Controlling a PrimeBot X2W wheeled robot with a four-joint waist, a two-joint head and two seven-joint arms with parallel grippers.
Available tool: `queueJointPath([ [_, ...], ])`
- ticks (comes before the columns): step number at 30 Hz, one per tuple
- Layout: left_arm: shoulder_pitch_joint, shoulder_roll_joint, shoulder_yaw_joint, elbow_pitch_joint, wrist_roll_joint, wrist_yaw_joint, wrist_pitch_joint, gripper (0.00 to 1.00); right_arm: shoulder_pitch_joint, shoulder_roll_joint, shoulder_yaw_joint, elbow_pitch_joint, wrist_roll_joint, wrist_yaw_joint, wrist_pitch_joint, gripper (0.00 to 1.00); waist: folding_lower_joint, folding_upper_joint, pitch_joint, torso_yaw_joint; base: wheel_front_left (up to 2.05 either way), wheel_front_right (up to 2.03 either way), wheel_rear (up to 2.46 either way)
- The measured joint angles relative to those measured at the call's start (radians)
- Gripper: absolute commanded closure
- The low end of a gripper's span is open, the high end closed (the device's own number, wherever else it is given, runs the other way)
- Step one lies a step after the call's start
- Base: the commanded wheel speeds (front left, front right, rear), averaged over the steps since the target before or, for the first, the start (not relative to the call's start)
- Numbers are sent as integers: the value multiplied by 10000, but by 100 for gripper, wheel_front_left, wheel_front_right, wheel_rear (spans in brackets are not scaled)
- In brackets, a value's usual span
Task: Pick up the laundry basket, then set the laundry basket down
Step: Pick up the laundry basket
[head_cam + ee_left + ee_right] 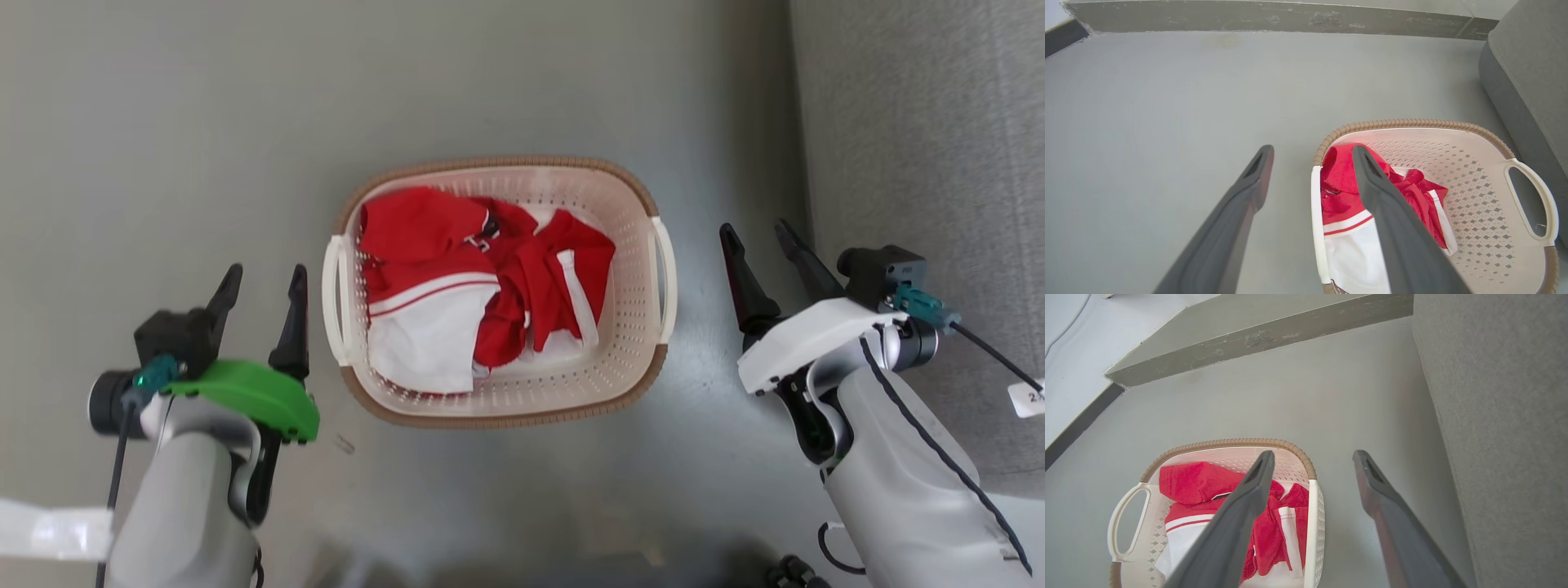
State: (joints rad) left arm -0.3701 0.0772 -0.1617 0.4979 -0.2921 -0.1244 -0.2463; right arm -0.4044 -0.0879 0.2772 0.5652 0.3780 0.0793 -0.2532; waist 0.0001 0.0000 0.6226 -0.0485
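- Reaching for the two side loops is the step in hand, judging by the layout: the laundry basket [500,420] stands on the floor [163,122], not yet lifted.
- To do it well, each tool should go to the middle of its own loop, with one finger through the opening and the other outside the bar, before either one clamps.
- Both should close at the same height and lift together. An uneven pull would probably tip the basket and slide the red and white clothes [473,286] to one end.
- The loops look thin and smooth, so a grip at mid-length seems safer than one near a corner.
- The left tool [268,273] has its fingers spread and holds nothing. It sits beside the basket's left handle [331,298], slightly toward the robot from it, with bare floor between them.
- The right tool [754,229] is likewise spread and empty. It is beside the basket's right handle [668,282], near it but not touching.
- The basket therefore lies between the two tools, its long sides running across the head view and its handles facing them.
- Grey upholstered furniture [922,122] stands on the far side of the right tool from the basket, so that arm has little room to swing outward.
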Motion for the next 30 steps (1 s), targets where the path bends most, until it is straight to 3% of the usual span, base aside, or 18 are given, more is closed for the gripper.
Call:
queueJointPath([
  [30,-3242,23,-1417,3149,-1824,-35,988,0,-2867,236,961,3239,384,347,694,0,0,0,2704,123,0,0,0],
])
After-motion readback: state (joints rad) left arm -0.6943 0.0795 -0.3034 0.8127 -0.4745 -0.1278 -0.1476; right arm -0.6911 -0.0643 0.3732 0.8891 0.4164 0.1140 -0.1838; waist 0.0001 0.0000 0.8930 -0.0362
